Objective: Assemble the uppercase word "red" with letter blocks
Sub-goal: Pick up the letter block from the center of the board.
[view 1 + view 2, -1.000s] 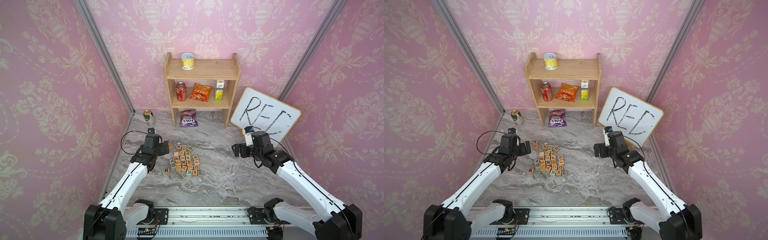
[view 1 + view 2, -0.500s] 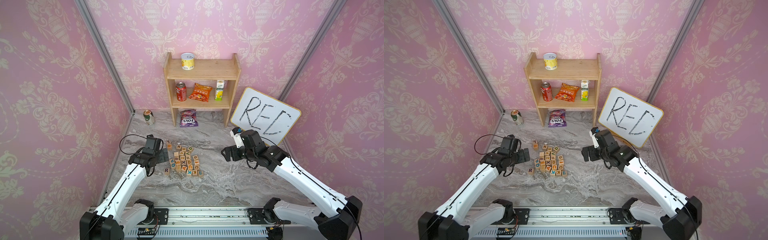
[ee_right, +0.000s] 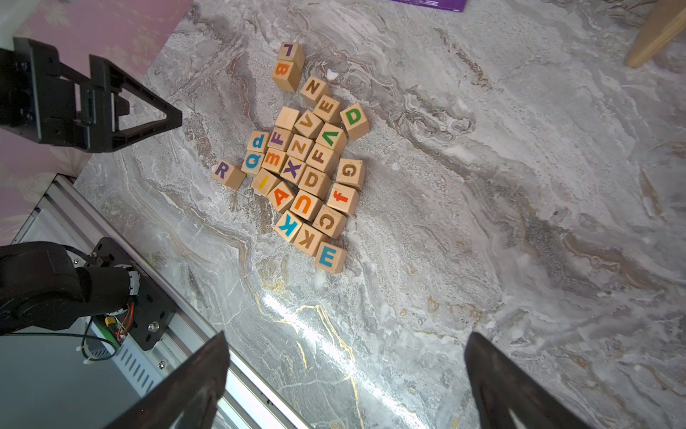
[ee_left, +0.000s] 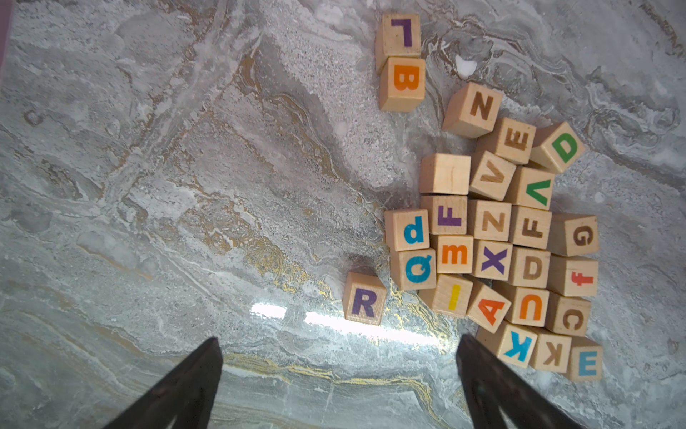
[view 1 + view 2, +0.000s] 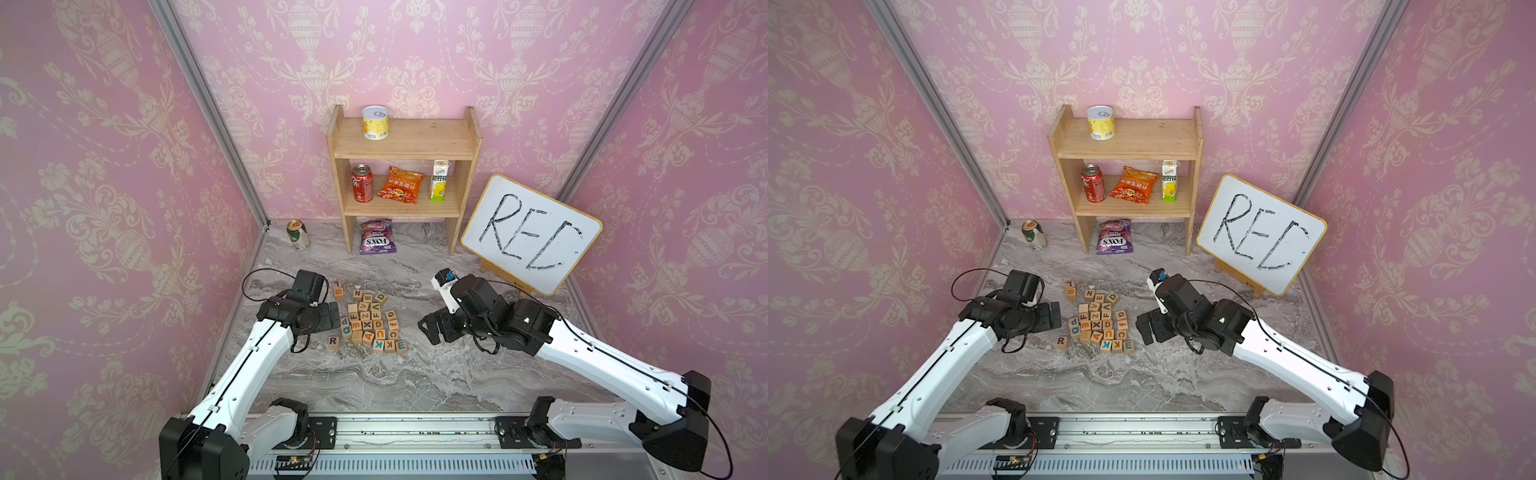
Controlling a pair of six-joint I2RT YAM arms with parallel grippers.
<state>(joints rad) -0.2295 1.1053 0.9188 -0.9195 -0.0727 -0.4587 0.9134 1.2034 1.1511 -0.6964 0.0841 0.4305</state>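
Letter blocks (image 5: 370, 322): lay heaped on the counter (image 5: 415, 374); word not begun, all three letters still to place. R block (image 5: 333, 341) sat loose at the heap's seven o'clock, green D block (image 5: 380, 297) at one o'clock. Left tool (image 5: 331, 316) and right tool (image 5: 432, 328) gaped wide, holding nothing.

Pale wooden letter blocks (image 4: 490, 237); glossy marble tabletop (image 4: 185, 223)
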